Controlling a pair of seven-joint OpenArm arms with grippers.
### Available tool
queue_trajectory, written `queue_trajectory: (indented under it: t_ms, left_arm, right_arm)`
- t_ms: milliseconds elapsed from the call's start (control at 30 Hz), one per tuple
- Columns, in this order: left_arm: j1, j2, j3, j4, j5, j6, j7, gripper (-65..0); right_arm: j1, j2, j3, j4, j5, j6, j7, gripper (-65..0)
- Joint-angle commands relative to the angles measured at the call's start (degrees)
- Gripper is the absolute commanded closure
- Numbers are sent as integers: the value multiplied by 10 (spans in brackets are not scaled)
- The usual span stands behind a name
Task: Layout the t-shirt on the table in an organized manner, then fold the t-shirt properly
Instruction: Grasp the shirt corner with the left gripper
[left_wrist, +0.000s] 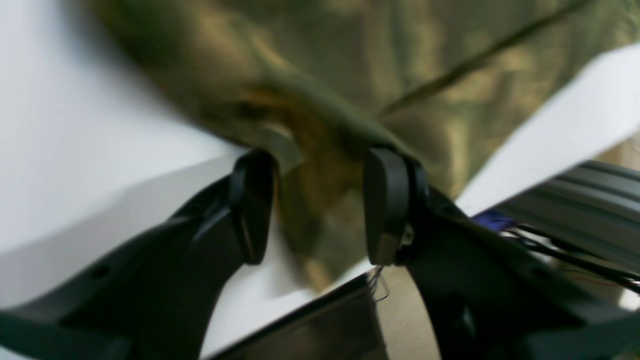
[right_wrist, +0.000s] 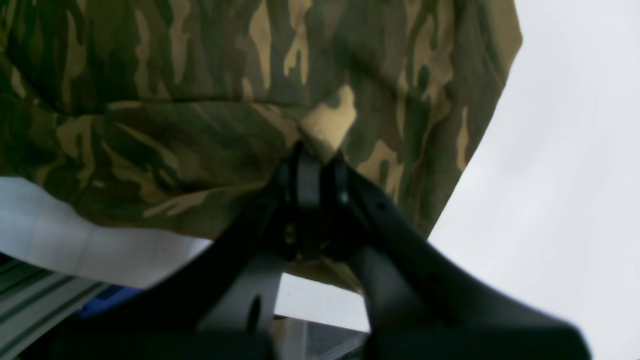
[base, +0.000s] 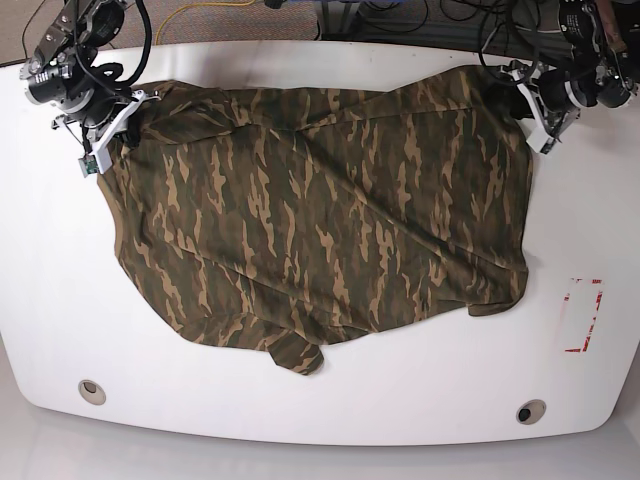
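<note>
Both pincers sit at the shirt's far corners. Left gripper (left_wrist: 315, 205) has its jaws part open, a bunched fold of the t-shirt (base: 320, 210) lying between the two pads, though blur hides whether the pads press it. Right gripper (right_wrist: 315, 165) has its jaws drawn together, pinching a tan patch of the camouflage cloth at its edge. In the base view the shirt lies spread across the middle of the table (base: 60, 300), one corner at ten o'clock under the right gripper (base: 105, 125), another at two o'clock by the left gripper (base: 535, 105). A sleeve tip points toward six o'clock. A red-and-white tape mark (base: 583, 315) lies at four o'clock, just beside the shirt's edge, and two grommet holes (base: 91, 390) sit along the near rim.
</note>
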Motion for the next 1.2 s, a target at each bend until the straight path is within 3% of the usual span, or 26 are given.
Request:
queue_trajectory:
  t_ms: [0,333,400,600,900,1167]
  left_arm:
    - [22,2,20,-7,48,4,49,-279]
    - [45,2,40,-6,48,4,48,-264]
    - [45,2,40,-6,49,4,48,-229]
    - [42,1,40,-5,84,4,17,-18]
    - [42,1,38,1,97,4,-1,-17]
    - [68,0,-9,91,96,4,11,-17]
  right_arm:
    - [1,8,4,10,6,-1,8,0]
    - [1,8,4,10,6,-1,8,0]
    - [1,8,4,10,6,-1,8,0]
    - [1,8,5,10,6,-1,8,0]
    - [0,8,5,10,6,-1,8,0]
    - [0,8,5,10,6,-1,8,0]
